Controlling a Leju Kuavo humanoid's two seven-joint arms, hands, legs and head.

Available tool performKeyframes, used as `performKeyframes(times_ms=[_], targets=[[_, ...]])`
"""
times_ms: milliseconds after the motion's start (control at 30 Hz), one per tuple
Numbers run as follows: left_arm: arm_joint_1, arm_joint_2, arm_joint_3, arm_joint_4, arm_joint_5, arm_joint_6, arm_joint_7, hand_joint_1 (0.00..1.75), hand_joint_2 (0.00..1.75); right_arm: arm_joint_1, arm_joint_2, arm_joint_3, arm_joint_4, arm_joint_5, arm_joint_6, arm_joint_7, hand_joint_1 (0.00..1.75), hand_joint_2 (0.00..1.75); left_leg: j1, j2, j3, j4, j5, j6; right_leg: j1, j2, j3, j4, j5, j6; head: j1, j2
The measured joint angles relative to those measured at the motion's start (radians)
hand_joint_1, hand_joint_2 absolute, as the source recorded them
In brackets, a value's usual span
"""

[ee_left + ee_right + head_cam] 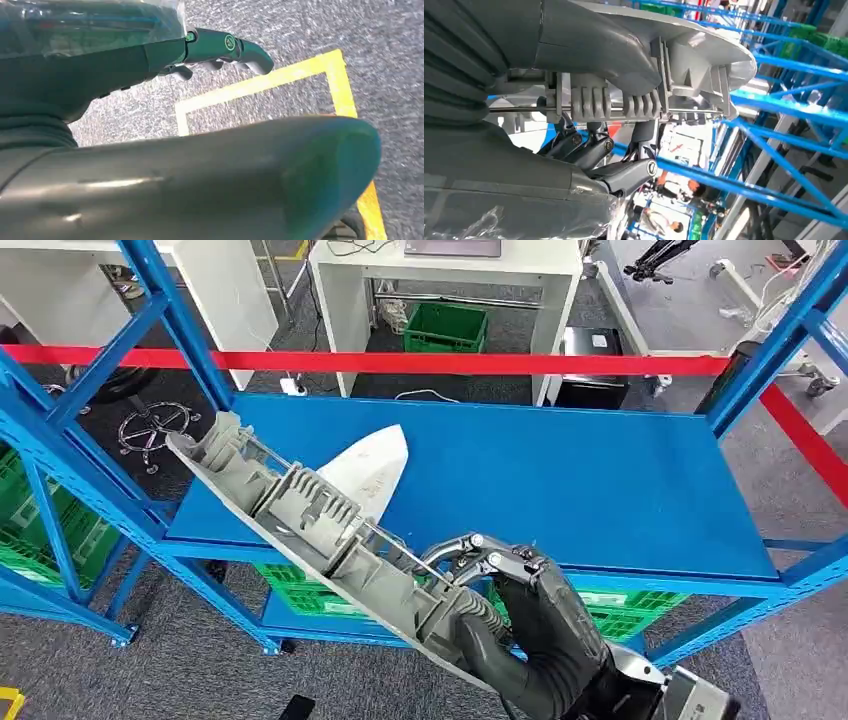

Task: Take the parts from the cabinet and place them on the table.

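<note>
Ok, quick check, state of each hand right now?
Left hand: holds nothing, fingers look loosely extended over the floor; open.
Right hand: grips the long grey plastic part by its near end.

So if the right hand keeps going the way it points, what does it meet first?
Probably the white pointed part lying on the blue shelf: the long grey ribbed plastic part held by the right hand leads toward it, its far tip above or just past it. Depth is unclear.

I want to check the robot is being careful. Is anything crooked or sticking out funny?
Yes. The long grey part in the right hand is held by one end and slants across the blue shelf edge. Its far end hangs over the white part lying there.
</note>
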Motion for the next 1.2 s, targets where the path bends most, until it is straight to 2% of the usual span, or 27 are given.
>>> performKeyframes(times_ms=[33, 67, 133, 167, 200, 233, 267, 300, 333, 367, 400, 467, 500, 533, 567, 633, 667, 700, 733, 767, 800, 833, 867, 900, 967, 1200], targets=[[-0.003, -0.001, 0.000, -0.002, 0.000, 0.000, -0.001, 0.00, 1.75, 0.001, -0.002, -0.001, 0.000, 0.000, 0.000, 0.000, 1.75, 1.75, 0.008, 0.007, 0.000, -0.005, 0.014, 0.001, -0.002, 0.000, -0.008, 0.010, -0.028, 0.004, 0.000, 0.000], [-0.006, 0.000, 0.000, -0.002, 0.002, 0.001, 0.001, 0.00, 1.75, -0.002, -0.004, -0.002, 0.000, -0.002, 0.000, 0.000, 1.75, 1.75, 0.008, 0.005, -0.011, -0.005, 0.026, 0.010, -0.004, 0.000, -0.022, 0.052, -0.090, 0.009, 0.008, 0.000], [-0.011, -0.001, 0.000, -0.004, 0.006, 0.001, 0.008, 0.00, 1.75, -0.003, -0.005, -0.005, 0.000, -0.009, 0.000, 0.000, 1.75, 1.75, 0.008, 0.006, -0.041, 0.001, 0.046, 0.013, -0.010, 0.000, -0.059, 0.197, -0.199, 0.017, 0.016, 0.000], [-0.013, -0.001, 0.000, -0.005, 0.007, 0.001, 0.010, 0.00, 1.75, -0.003, -0.006, -0.006, 0.001, -0.011, 0.000, 0.000, 1.75, 1.75, 0.008, 0.006, -0.057, 0.006, 0.055, 0.013, -0.011, 0.000, -0.073, 0.266, -0.225, 0.022, 0.018, 0.000], [-0.015, -0.002, 0.000, -0.005, 0.008, 0.001, 0.011, 0.00, 1.75, -0.003, -0.008, -0.006, 0.002, -0.012, 0.000, 0.000, 1.75, 1.75, 0.008, 0.006, -0.074, 0.011, 0.063, 0.011, -0.012, 0.000, -0.073, 0.302, -0.222, 0.024, 0.019, 0.000], [-0.017, -0.003, 0.000, -0.005, 0.008, 0.001, 0.012, 0.00, 1.75, -0.003, -0.010, -0.007, 0.002, -0.012, 0.000, 0.000, 1.75, 1.75, 0.009, 0.006, -0.089, 0.016, 0.070, 0.009, -0.014, -0.001, -0.054, 0.295, -0.199, 0.026, 0.021, 0.000], [-0.019, -0.003, 0.000, -0.007, 0.008, 0.001, 0.014, 0.00, 1.75, -0.003, -0.011, -0.007, 0.003, -0.013, 0.000, 0.000, 1.75, 1.75, 0.009, 0.006, -0.103, 0.022, 0.076, 0.007, -0.015, -0.001, -0.017, 0.253, -0.167, 0.026, 0.022, 0.000], [-0.020, -0.003, 0.000, -0.008, 0.008, 0.001, 0.015, 0.00, 1.75, -0.005, -0.012, -0.007, 0.003, -0.014, 0.000, 0.000, 1.75, 1.75, 0.010, 0.006, -0.118, 0.030, 0.081, 0.003, -0.016, -0.002, 0.042, 0.171, -0.134, 0.025, 0.023, 0.000], [-0.022, -0.003, 0.000, -0.008, 0.008, 0.000, 0.016, 0.00, 1.75, -0.007, -0.013, -0.008, 0.003, -0.014, 0.000, 0.000, 1.75, 1.75, 0.010, 0.006, -0.129, 0.040, 0.085, -0.001, -0.016, -0.002, 0.106, 0.079, -0.124, 0.021, 0.023, 0.000], [-0.023, -0.003, 0.000, -0.008, 0.008, 0.000, 0.017, 0.00, 1.75, -0.011, -0.013, -0.008, 0.003, -0.015, 0.000, 0.000, 1.75, 1.75, 0.005, 0.006, -0.142, 0.046, 0.089, -0.007, -0.013, -0.002, 0.145, 0.016, -0.157, 0.017, 0.025, 0.000], [-0.024, -0.003, 0.000, -0.009, 0.008, 0.000, 0.017, 0.00, 1.75, -0.012, -0.013, -0.009, 0.003, -0.015, 0.001, -0.001, 1.75, 1.75, 0.006, 0.006, -0.146, 0.048, 0.096, -0.013, -0.010, 0.000, 0.147, -0.005, -0.160, 0.010, 0.022, 0.000], [-0.025, -0.004, 0.000, -0.011, 0.008, 0.000, 0.019, 0.00, 1.75, -0.015, -0.015, -0.010, 0.003, -0.018, 0.001, 0.000, 1.75, 1.75, 0.010, 0.006, -0.153, 0.046, 0.112, -0.025, -0.005, 0.000, 0.133, 0.000, -0.150, -0.004, 0.023, 0.000], [-0.023, -0.004, -0.001, -0.011, 0.008, -0.001, 0.020, 0.00, 1.75, -0.015, -0.015, -0.012, 0.004, -0.020, 0.001, 0.000, 1.75, 1.75, 0.009, 0.004, -0.157, 0.046, 0.120, -0.033, -0.006, -0.001, 0.127, -0.004, -0.140, -0.014, 0.023, 0.000], [-0.023, -0.003, -0.001, -0.011, 0.008, -0.001, 0.020, 0.00, 1.75, -0.016, -0.016, -0.013, 0.004, -0.021, 0.002, 0.000, 1.75, 1.75, 0.013, 0.003, -0.161, 0.055, 0.099, -0.037, -0.013, -0.007, 0.120, -0.009, -0.128, -0.023, 0.025, 0.000], [-0.022, -0.003, -0.001, -0.011, 0.008, -0.001, 0.021, 0.00, 1.75, -0.017, -0.016, -0.016, 0.004, -0.021, 0.002, 0.000, 1.75, 1.75, 0.013, 0.003, -0.173, 0.081, 0.051, -0.044, -0.013, -0.007, 0.110, -0.010, -0.119, -0.029, 0.020, 0.000], [-0.023, -0.004, -0.001, -0.011, 0.008, -0.002, 0.024, 0.00, 1.75, -0.017, -0.016, -0.017, 0.004, -0.023, 0.003, 0.000, 1.75, 1.75, 0.016, 0.003, -0.208, 0.213, -0.058, -0.053, -0.011, -0.009, 0.089, -0.008, -0.102, -0.035, 0.011, 0.000], [-0.024, -0.004, -0.001, -0.011, 0.008, -0.002, 0.026, 0.00, 1.75, -0.017, -0.016, -0.018, 0.004, -0.023, 0.003, 0.001, 1.75, 1.75, 0.017, 0.003, -0.220, 0.283, -0.093, -0.055, -0.010, -0.010, 0.076, -0.006, -0.092, -0.035, 0.011, 0.000], [-0.025, -0.004, -0.002, -0.011, 0.008, -0.002, 0.026, 0.00, 1.75, -0.017, -0.016, -0.018, 0.005, -0.023, 0.003, 0.001, 1.75, 1.75, 0.017, 0.003, -0.220, 0.327, -0.100, -0.056, -0.009, -0.010, 0.061, -0.004, -0.082, -0.034, 0.011, 0.000], [-0.025, -0.004, -0.002, -0.011, 0.008, -0.002, 0.026, 0.00, 1.75, -0.017, -0.016, -0.018, 0.006, -0.024, 0.003, 0.001, 1.75, 1.75, 0.017, 0.003, -0.202, 0.331, -0.077, -0.056, -0.009, -0.010, 0.043, -0.001, -0.072, -0.033, 0.010, 0.000], [-0.025, -0.004, -0.002, -0.011, 0.007, -0.002, 0.026, 0.00, 1.75, -0.017, -0.016, -0.018, 0.006, -0.024, 0.003, 0.001, 1.75, 1.75, 0.017, 0.003, -0.170, 0.299, -0.038, -0.054, -0.009, -0.010, 0.027, 0.002, -0.062, -0.031, 0.009, 0.000], [-0.025, -0.004, -0.002, -0.011, 0.006, -0.002, 0.026, 0.00, 1.75, -0.017, -0.017, -0.018, 0.006, -0.024, 0.004, 0.001, 1.75, 1.75, 0.017, 0.003, -0.124, 0.238, 0.000, -0.052, -0.010, -0.009, 0.013, 0.006, -0.054, -0.028, 0.008, 0.000], [-0.028, -0.004, -0.002, -0.011, 0.005, -0.002, 0.026, 0.00, 1.75, -0.016, -0.017, -0.018, 0.006, -0.024, 0.004, 0.001, 1.75, 1.75, 0.017, 0.003, -0.060, 0.145, 0.021, -0.047, -0.010, -0.009, 0.001, 0.009, -0.044, -0.025, 0.004, 0.000], [-0.032, -0.004, -0.002, -0.011, 0.003, -0.002, 0.026, 0.00, 1.75, -0.016, -0.017, -0.018, 0.006, -0.024, 0.005, 0.001, 1.75, 1.75, 0.016, 0.002, -0.014, 0.062, -0.015, -0.040, -0.009, -0.009, -0.005, 0.010, -0.036, -0.020, 0.001, 0.000], [-0.034, -0.003, -0.002, -0.011, 0.002, -0.002, 0.026, 0.00, 1.75, -0.017, -0.017, -0.020, 0.006, -0.024, 0.005, 0.001, 1.75, 1.75, 0.010, 0.001, 0.021, 0.009, -0.026, -0.034, -0.006, -0.010, -0.009, 0.011, -0.028, -0.013, 0.000, 0.000], [-0.035, -0.003, -0.002, -0.011, 0.000, -0.002, 0.026, 0.00, 1.75, -0.017, -0.018, -0.022, 0.006, -0.027, 0.005, 0.001, 1.75, 1.75, 0.004, 0.001, 0.004, 0.009, -0.022, -0.021, -0.010, -0.014, -0.010, 0.003, -0.009, -0.001, 0.000, 0.000], [-0.035, -0.003, -0.002, -0.011, 0.000, -0.002, 0.026, 0.00, 1.75, -0.017, -0.018, -0.022, 0.006, -0.027, 0.005, 0.001, 1.75, 1.75, 0.004, 0.001, 0.004, 0.009, -0.022, -0.021, -0.010, -0.014, -0.010, 0.003, -0.009, -0.001, 0.000, 0.000]])
